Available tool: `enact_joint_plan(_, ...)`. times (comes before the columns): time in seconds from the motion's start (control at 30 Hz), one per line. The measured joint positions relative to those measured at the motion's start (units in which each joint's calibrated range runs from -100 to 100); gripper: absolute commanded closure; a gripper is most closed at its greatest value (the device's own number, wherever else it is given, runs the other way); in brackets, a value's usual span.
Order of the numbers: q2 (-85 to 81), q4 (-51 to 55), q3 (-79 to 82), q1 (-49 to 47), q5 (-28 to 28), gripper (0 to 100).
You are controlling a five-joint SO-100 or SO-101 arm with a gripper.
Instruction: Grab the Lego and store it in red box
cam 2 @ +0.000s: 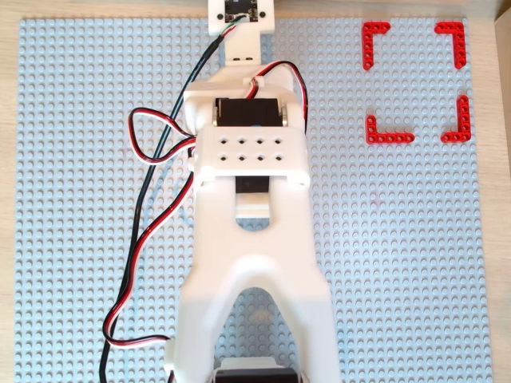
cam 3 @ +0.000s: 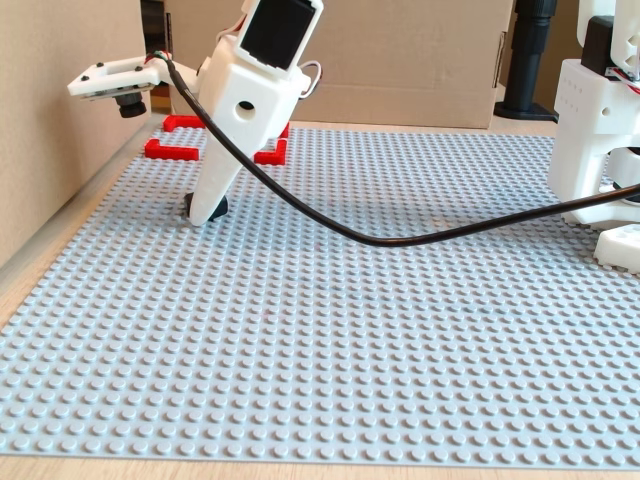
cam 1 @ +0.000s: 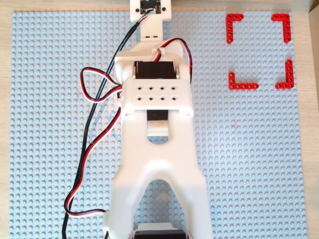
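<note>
In the fixed view my gripper (cam 3: 205,212) points down with its tip on the grey baseplate (cam 3: 350,330), at the far left. The black Lego (cam 3: 219,207) peeks out on both sides of the white fingertip, resting on the plate. The jaws are seen side-on, so I cannot tell whether they grip it. The red box (cam 3: 175,150) lies just behind the gripper. In both overhead views the red box (cam 1: 242,85) (cam 2: 389,137) is at the top right, empty. The white arm (cam 1: 157,149) hides the gripper and the Lego there.
A cardboard wall (cam 3: 50,120) runs along the plate's left edge in the fixed view, and a cardboard box (cam 3: 400,50) stands behind. The arm's base (cam 3: 600,130) is at the right. A black cable (cam 3: 400,238) hangs low across the plate. Red-black wires (cam 1: 92,144) loop left of the arm.
</note>
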Motion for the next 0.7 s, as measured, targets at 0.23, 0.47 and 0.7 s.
enact_joint_plan(0.23,0.0,0.09,0.0,0.15,0.05,97)
enact_joint_plan(0.47,0.0,0.09,0.0,0.15,0.05,97)
enact_joint_plan(0.7,0.0,0.09,-0.09,0.15,0.05,97)
